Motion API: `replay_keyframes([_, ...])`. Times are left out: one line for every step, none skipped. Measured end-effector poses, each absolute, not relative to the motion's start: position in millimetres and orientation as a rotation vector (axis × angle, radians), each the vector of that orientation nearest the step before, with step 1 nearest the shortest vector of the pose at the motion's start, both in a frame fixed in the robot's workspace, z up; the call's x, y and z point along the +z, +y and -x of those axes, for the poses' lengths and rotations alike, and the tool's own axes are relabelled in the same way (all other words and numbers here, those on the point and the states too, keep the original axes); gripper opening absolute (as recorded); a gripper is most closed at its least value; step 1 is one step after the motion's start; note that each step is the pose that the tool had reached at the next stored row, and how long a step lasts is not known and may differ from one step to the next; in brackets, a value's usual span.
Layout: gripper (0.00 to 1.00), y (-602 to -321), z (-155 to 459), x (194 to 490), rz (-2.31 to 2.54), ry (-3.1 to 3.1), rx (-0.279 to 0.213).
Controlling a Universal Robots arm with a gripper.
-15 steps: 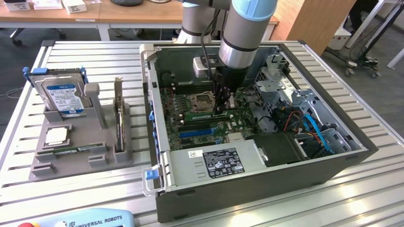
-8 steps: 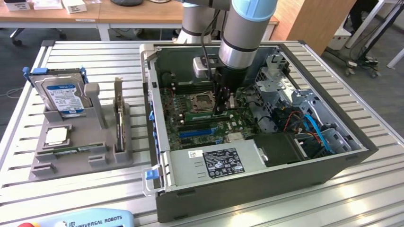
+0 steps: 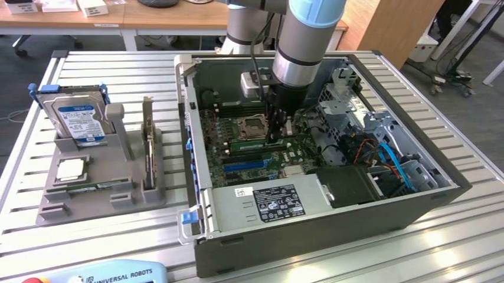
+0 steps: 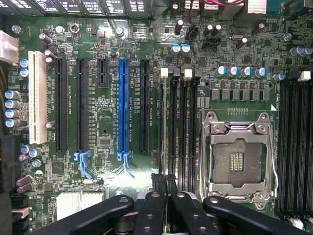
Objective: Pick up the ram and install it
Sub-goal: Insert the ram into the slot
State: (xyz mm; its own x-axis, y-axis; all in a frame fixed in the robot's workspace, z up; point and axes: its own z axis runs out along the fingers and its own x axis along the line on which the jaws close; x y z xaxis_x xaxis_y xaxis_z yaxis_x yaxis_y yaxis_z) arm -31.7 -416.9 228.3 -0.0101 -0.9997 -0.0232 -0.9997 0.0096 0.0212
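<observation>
Jaws of the grey and pale-blue robot arm [image 3: 303,41] are closed on the ram [image 3: 248,143], a long, thin green circuit-board stick. They grip it by its upper edge inside the open dark-grey computer case [image 3: 315,236]. In the wrist view the ram [image 4: 164,182] shows edge-on between 2 black fingers [image 4: 151,208], in line with the black memory slots [image 4: 178,122] beside the square silver processor socket [image 4: 239,156]. In the exterior view it lies low over the green motherboard [image 3: 216,138], just near of the processor socket [image 3: 254,125] and running left to right. Whether it is pressed home in a slot or only resting above one I cannot tell.

A long blue expansion slot [image 4: 123,105] lies among black ones, with 1 white slot [image 4: 36,98] beyond them. A grey metal power supply with a black-and-white label [image 3: 272,203] fills the case's near side.

On the exterior view's left, well apart from the case, a grey moulded holder [image 3: 71,209] rests on the ribbed aluminium tabletop [image 3: 457,247]. It carries a silver hard drive with a blue-white label [image 3: 77,121] standing on edge at its far end. A square silver processor chip [image 3: 71,170] lies flat near its middle. A tall dark expansion card [image 3: 148,141] stands on edge along the holder's right side.
</observation>
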Motion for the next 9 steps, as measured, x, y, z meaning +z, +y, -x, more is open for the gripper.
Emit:
replay_keyframes([0.11,-416.9,31.7,228.0,2.209,2.231,0.049])
replay_keyframes([0.11,-416.9,31.7,227.7,2.209,2.231,0.049])
replay_keyframes([0.11,-416.9,31.7,227.3,2.209,2.231,0.049])
replay_keyframes([0.11,-416.9,31.7,226.9,2.209,2.231,0.049])
replay_keyframes([0.11,-416.9,31.7,226.4,2.209,2.231,0.049])
replay_keyframes([0.11,-416.9,31.7,226.0,2.209,2.231,0.049])
replay_keyframes([0.11,-416.9,31.7,225.5,2.209,2.231,0.049])
replay_keyframes([0.11,-416.9,31.7,225.1,2.209,2.231,0.049])
replay_keyframes([0.11,-416.9,31.7,224.7,2.209,2.231,0.049])
